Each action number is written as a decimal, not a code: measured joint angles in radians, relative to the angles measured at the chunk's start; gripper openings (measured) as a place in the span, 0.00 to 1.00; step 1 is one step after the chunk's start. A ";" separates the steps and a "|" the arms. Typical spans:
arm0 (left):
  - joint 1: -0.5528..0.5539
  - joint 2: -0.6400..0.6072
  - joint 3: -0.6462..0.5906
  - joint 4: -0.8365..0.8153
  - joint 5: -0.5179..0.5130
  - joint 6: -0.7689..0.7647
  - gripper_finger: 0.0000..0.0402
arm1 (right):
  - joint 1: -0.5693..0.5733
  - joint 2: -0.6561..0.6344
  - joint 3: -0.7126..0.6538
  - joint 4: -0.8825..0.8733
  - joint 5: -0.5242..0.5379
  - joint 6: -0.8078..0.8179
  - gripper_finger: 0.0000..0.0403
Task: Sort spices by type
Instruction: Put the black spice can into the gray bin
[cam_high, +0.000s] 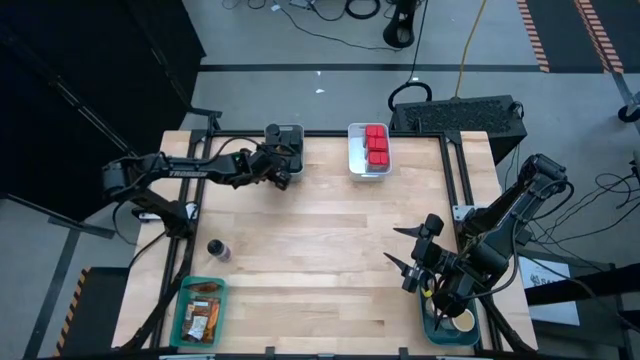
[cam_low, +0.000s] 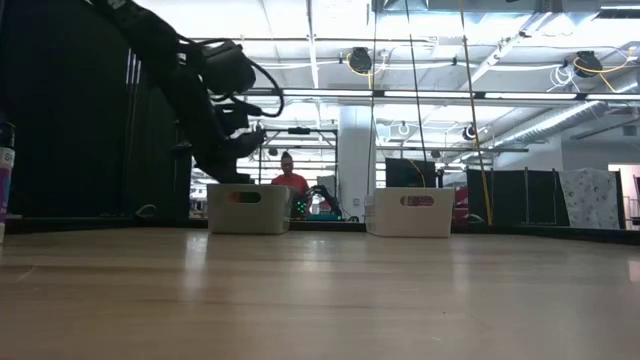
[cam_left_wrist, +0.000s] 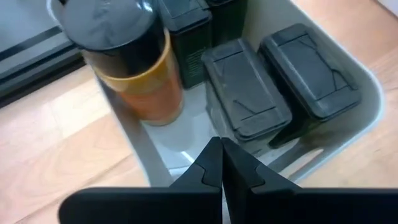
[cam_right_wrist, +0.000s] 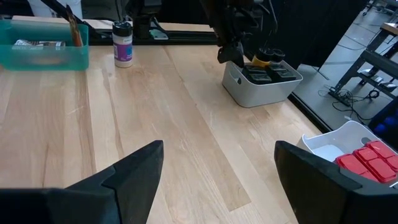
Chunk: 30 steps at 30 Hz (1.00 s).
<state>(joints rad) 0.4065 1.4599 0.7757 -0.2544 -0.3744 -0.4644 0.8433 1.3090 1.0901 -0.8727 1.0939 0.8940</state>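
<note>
Sorting part-done: spices grouped by kind in bins at tabletop edges.
Left tool (cam_left_wrist: 221, 163) pinched shut, empty, poised over grey bin (cam_left_wrist: 360, 118) at far edge with dark tins (cam_left_wrist: 247, 87) and orange jar (cam_left_wrist: 140, 81). Right tool (cam_right_wrist: 217, 168) wide open, empty, near right corner. One jar (cam_high: 216, 249) stands loose, presumably unsorted.

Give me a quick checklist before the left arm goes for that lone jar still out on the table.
1. Left gripper shut and empty above the grey bin: ok.
2. Orange jar in that bin beside the dark tins: ok.
3. Lone jar upright on the table, nothing crowding it: ok.
4. Right gripper open, holding nothing, over its own side: ok.
5. Which bin the lone jar belongs in: cannot tell.
</note>
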 joint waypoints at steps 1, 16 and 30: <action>-0.001 0.003 0.000 0.007 0.003 0.000 0.01 | 0.000 0.000 0.000 0.000 0.000 0.000 0.72; -0.003 0.004 0.000 0.068 0.062 -0.001 0.00 | 0.000 0.000 0.000 0.000 0.000 -0.001 0.72; -0.003 -0.018 0.000 0.049 0.032 -0.026 0.00 | 0.000 0.000 0.000 0.000 0.000 0.000 0.72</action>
<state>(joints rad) 0.4038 1.4424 0.7753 -0.2051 -0.3420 -0.4906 0.8433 1.3090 1.0901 -0.8730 1.0939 0.8936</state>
